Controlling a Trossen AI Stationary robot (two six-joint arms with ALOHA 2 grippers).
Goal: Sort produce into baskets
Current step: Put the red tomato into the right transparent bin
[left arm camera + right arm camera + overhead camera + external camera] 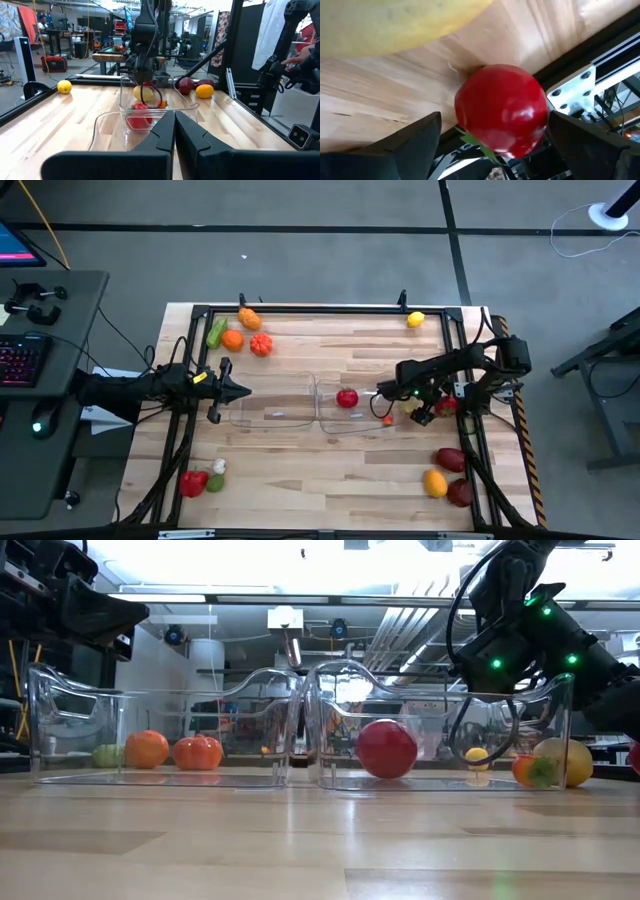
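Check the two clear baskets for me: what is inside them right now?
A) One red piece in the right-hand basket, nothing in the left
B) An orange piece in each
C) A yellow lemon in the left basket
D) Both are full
A: the high view shows one red fruit in the right basket; the left basket holds nothing.

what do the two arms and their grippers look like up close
Both arms are dark, near-black, with jointed segments and black cables looped alongside. The left gripper has two broad, flat black fingers with angular tips. The right gripper has matching matte dark fingers. The right arm carries small green indicator lights.
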